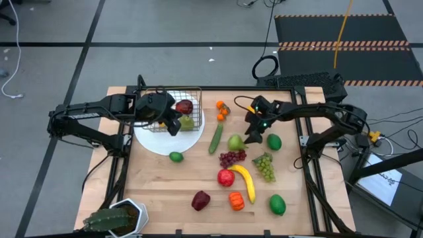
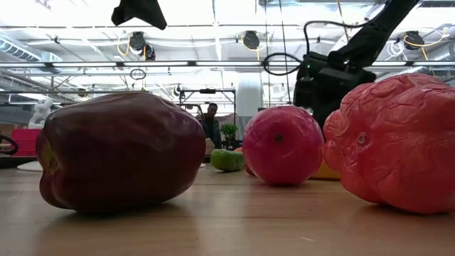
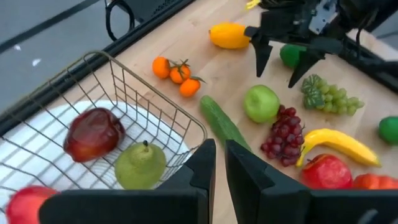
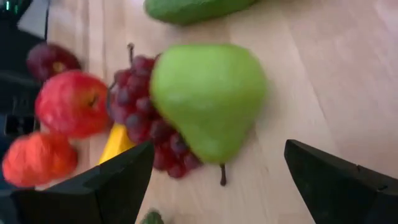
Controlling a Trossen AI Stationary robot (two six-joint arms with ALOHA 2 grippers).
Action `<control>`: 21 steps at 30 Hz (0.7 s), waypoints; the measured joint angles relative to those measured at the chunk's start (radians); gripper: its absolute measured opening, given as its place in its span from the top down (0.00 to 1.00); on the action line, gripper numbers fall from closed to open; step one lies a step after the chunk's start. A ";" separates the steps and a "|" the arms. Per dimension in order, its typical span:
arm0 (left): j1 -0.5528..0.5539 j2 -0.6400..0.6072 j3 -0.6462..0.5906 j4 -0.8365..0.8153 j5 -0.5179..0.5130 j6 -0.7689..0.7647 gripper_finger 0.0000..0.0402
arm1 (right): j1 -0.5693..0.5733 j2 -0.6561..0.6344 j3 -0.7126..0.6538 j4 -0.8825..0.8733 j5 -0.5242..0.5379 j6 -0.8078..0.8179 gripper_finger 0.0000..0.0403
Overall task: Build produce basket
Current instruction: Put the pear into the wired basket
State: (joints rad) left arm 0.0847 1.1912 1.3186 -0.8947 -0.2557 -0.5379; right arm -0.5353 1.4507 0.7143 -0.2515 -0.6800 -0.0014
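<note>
The right end effector [image 4: 211, 180] hangs wide open just above the green pear [image 4: 208, 99], which lies on the counter [image 4: 311, 81] touching the purple grapes [image 4: 140, 112]. Likely light, stiff and slick (plastic, I'd judge), so pinch its broad belly. Left end effector [image 3: 219, 163] is nearly closed and empty over the basket [image 3: 124, 87]

Even, bright overhead light; shadows on the worktop [image 1: 198, 172] are soft and short. In the low view ceiling lamps [image 2: 249, 39] glare white and the near pepper [image 2: 121, 149] is soft. The right wrist view blurs the pear [image 4: 208, 99].
</note>
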 joint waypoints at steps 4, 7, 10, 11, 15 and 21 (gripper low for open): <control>-0.010 0.000 0.000 0.008 0.000 -0.090 0.91 | 0.005 -0.092 0.001 -0.080 0.097 -0.084 0.11; -0.023 0.000 0.000 0.014 -0.008 -0.141 0.91 | 0.037 -0.146 0.001 -0.137 0.189 -0.120 0.12; -0.030 0.000 0.000 0.017 -0.017 -0.152 0.91 | 0.084 -0.180 -0.022 -0.140 0.233 -0.110 0.16; -0.030 0.000 0.000 0.017 -0.023 -0.152 0.91 | 0.102 -0.185 -0.034 -0.132 0.246 -0.102 0.18; -0.030 0.000 0.000 0.008 -0.035 -0.149 0.91 | 0.183 -0.192 -0.094 -0.115 0.312 -0.055 0.26; -0.028 0.000 0.000 -0.023 -0.072 -0.150 0.91 | 0.284 -0.192 -0.161 -0.018 0.374 -0.011 0.38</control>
State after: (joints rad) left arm 0.0565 1.1908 1.3182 -0.9178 -0.3281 -0.6880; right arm -0.2511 1.2583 0.5532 -0.2693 -0.3063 -0.0127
